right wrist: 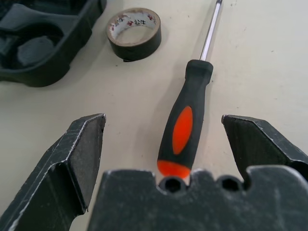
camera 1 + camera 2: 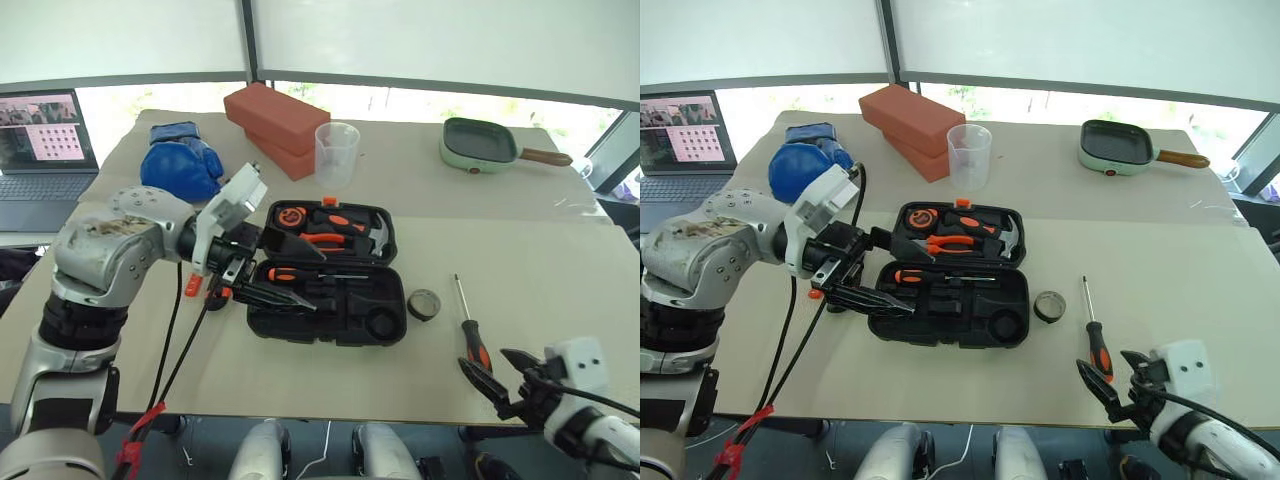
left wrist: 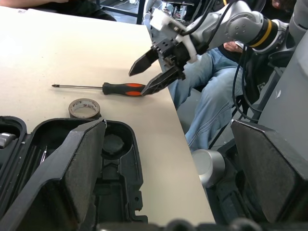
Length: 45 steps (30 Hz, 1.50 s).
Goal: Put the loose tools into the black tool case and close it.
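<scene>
The black tool case [image 2: 385,300] lies open mid-table, with orange-handled tools seated in its slots. My left gripper [image 2: 305,280] hovers open over the case's left part, pointing right with nothing between its fingers [image 3: 72,168]. A screwdriver [image 2: 470,335] with an orange-and-black handle lies on the table right of the case, shaft pointing away from me. A small dark tape roll [image 2: 424,304] sits between it and the case. My right gripper [image 2: 484,358] is open at the table's front edge, just behind the handle's butt [image 1: 185,130], and its fingers [image 1: 77,159] are spread to either side without touching.
Red bricks [image 2: 275,120], a clear plastic cup [image 2: 336,153] and a blue glove [image 2: 180,160] stand behind the case. A laptop [image 2: 40,150] is at far left, a green pan [image 2: 480,145] at back right. A seated person's legs [image 3: 211,96] show beyond the table edge.
</scene>
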{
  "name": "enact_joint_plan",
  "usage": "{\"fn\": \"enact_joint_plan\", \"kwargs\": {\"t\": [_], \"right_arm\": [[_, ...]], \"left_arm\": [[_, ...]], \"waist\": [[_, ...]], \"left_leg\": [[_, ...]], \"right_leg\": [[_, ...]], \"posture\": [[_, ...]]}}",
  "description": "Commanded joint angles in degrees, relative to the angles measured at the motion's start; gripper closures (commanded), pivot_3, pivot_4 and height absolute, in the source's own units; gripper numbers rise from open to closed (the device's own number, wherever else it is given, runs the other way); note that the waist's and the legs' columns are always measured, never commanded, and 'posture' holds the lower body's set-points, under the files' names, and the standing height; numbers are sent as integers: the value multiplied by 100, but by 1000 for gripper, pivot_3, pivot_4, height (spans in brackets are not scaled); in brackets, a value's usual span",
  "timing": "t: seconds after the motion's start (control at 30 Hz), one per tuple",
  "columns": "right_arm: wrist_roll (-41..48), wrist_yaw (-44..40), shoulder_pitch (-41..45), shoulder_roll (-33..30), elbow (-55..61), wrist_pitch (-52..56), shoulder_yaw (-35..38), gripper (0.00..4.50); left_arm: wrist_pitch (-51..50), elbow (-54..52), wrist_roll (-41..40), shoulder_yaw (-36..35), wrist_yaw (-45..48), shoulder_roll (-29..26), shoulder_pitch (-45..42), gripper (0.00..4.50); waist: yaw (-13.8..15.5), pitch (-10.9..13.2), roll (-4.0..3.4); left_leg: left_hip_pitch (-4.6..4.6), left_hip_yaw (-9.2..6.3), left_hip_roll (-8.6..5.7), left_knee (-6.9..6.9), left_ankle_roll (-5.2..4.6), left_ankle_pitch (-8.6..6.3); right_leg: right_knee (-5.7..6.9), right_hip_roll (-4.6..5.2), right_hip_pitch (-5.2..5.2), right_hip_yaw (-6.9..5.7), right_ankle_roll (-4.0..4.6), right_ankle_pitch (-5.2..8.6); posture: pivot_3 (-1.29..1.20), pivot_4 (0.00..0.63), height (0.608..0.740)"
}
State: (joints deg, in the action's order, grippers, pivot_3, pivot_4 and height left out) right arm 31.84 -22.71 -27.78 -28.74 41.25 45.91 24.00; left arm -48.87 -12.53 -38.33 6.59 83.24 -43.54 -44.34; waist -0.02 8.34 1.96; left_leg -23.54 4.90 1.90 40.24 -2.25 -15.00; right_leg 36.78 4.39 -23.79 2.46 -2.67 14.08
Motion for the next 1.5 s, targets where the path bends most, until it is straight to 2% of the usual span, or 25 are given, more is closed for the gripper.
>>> {"fn": "enact_joint_plan", "kwargs": {"t": [0.03,0.17,0.3,0.4,0.53,0.63,0.7,0.77,0.83,1.0,1.17,1.33,1.5], "right_arm": [[-549,398,356,20,-513,-172,-318,0],[-717,542,625,112,-629,-243,-423,1038],[-877,581,599,-17,-342,-155,-404,2485],[-678,495,708,-231,-102,82,5,3463],[-31,169,1526,-728,-193,488,614,3460],[666,-344,2458,-1229,-468,770,696,3460],[788,-773,3185,-1607,-742,590,411,3460],[505,-1680,4458,-1921,-1387,8,-645,3460],[303,-2320,5129,-2036,-1834,-361,-1315,3460],[-422,-3943,6089,-2018,-3045,-1571,-2713,3460],[-1205,-5013,6769,-1691,-4229,-2749,-3671,3460],[-1849,-5376,7183,-1324,-5369,-3620,-4067,3460],[-2211,-5564,7376,-1107,-6132,-4131,-4127,3460]], "left_arm": [[164,70,43,-15,-30,-36,-217,49],[269,125,169,-33,-269,-40,-227,0],[131,120,86,-104,-462,-52,-236,0],[191,11,108,-164,-564,-122,-114,0],[198,-198,72,-283,-683,-289,97,0],[169,-395,56,-437,-836,-442,310,0],[186,-583,38,-599,-937,-601,524,0],[-70,-1027,-158,-1060,-1259,-811,969,0],[-211,-1343,-310,-1333,-1449,-954,1310,0],[-305,-1923,-432,-1929,-1740,-1333,2321,0],[-470,-2317,-686,-2689,-1907,-1623,3223,0],[-510,-2550,-818,-3193,-2029,-1722,3862,0],[-456,-2538,-919,-3252,-2223,-1725,3904,0]], "waist": [[-1,0,0],[-7,-1,1],[-12,0,1],[-12,0,1],[-52,1,-1],[-98,2,-2],[-106,4,-3],[-134,9,-2],[-173,20,-5],[-30,25,4],[-5,32,9],[-12,34,7],[-20,35,5]], "left_leg": [[0,1,-1,0,0,0],[2,1,-1,0,0,0],[2,1,1,0,0,0],[-8,2,-1,0,0,0],[-20,4,0,1,1,2],[-18,6,1,0,1,2],[-15,2,3,-12,1,2],[-14,2,2,-24,3,4],[-10,8,3,-29,4,4],[-21,1,2,-41,4,4],[-33,11,3,-33,0,1],[-28,8,4,-36,5,4],[-26,8,3,-37,11,7]], "right_leg": [[1,0,-1,0,0,0],[0,0,2,2,-1,0],[1,-1,1,2,-1,0],[2,1,-9,3,-2,-1],[8,0,-25,8,-3,-2],[10,-3,-27,13,-3,-3],[8,-8,-28,12,0,-3],[6,-8,-32,11,3,-3],[2,-8,-36,19,6,-6],[-8,0,-40,-2,5,-2],[-16,12,-47,-3,-4,-5],[-9,10,-47,-8,0,-4],[-5,9,-47,-9,2,-4]], "posture": [[0,150,738],[0,150,738],[0,150,738],[0,150,738],[0,150,738],[0,150,738],[0,150,738],[0,150,738],[0,150,738],[0,150,738],[0,150,738],[0,150,738],[0,150,738]]}}
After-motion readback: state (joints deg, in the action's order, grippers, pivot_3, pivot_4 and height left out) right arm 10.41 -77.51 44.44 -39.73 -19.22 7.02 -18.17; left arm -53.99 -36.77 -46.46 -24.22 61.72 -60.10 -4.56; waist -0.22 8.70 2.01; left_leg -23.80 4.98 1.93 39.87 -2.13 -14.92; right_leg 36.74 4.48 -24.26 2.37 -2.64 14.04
